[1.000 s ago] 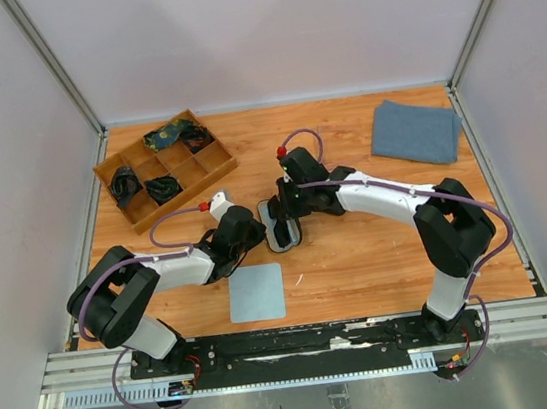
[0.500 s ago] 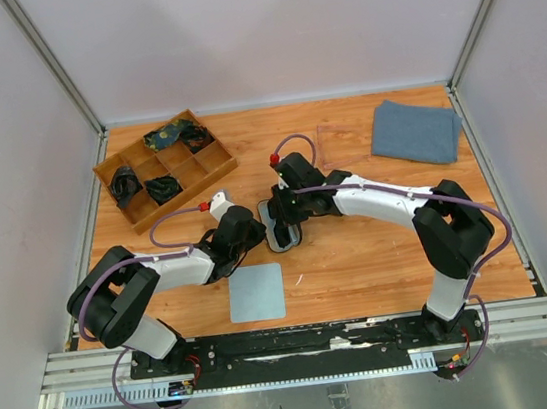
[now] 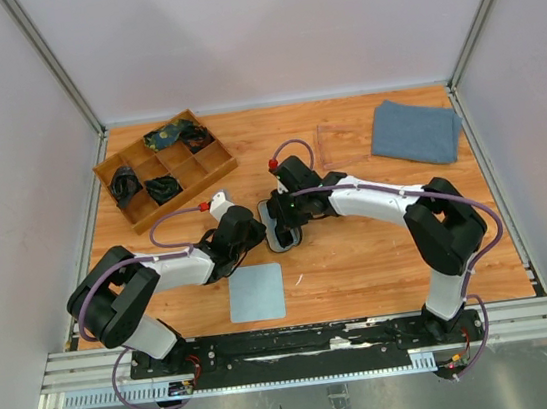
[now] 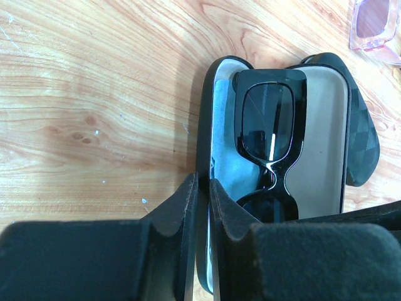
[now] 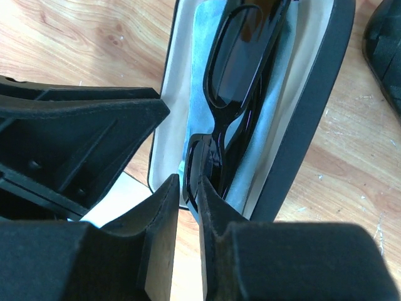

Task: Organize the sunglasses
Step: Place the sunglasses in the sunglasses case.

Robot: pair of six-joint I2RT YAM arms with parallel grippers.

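Top external view, arms: your left arm [image 3: 166,269] is lying low over the table [image 3: 362,263]. Its elbow is folding back at the near left and its forearm is pointing right toward the open black case [image 3: 282,232]. Your right arm [image 3: 378,196] is bending at the near right and reaching left across the table, with its wrist hanging over the far end of the same case.

Left fingers [image 4: 178,219]: you are holding them almost together. They are pinching the case's side wall, one finger outside it and one inside.

Right fingers [image 5: 160,219]: they are standing a narrow slit apart and pinching the near end of the black sunglasses [image 5: 241,81].

Black sunglasses: they are lying lengthwise in the case's lower half, lenses facing up, on a light blue cloth [image 5: 260,150]. The lid [image 4: 360,138] is lying open beside them.

Pink sunglasses [image 3: 338,141]: they are resting on the table toward the far side, between your right wrist and a folded blue towel [image 3: 415,130]. They are lying apart from the case.

Other items: a wooden divider tray [image 3: 209,158] is sitting at the far left, with dark items filling several compartments. A second light blue cloth [image 3: 257,292] is lying flat near the table's front edge, just in front of your left fingers.
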